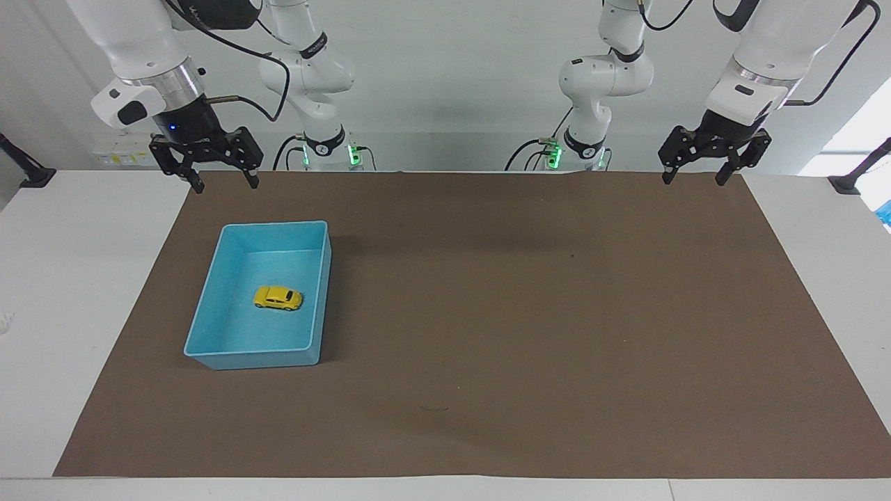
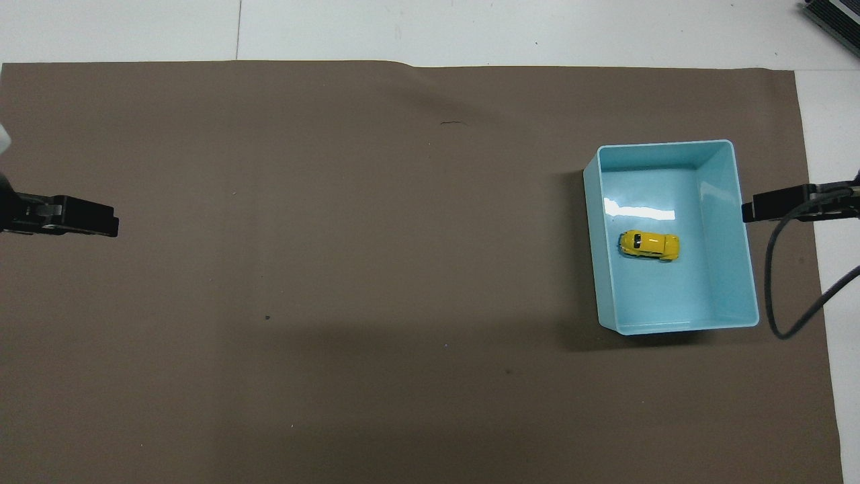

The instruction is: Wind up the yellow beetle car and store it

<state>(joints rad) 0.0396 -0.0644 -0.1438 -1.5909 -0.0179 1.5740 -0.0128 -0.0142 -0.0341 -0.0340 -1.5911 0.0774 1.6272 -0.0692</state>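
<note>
The yellow beetle car (image 1: 278,298) sits on its wheels inside the blue bin (image 1: 209,305), so storing looks done, while the right gripper (image 1: 221,184) and left gripper (image 1: 694,178) hang up high, wide open and empty.

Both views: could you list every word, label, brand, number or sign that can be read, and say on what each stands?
None can be read.
Right arm, upper housing: white lettering, too blurred to read.
Yellow beetle car: no text seen.
Blue bin: no text seen.
Brown mat: no text seen.
Left gripper and right gripper: no marking seen.
</note>
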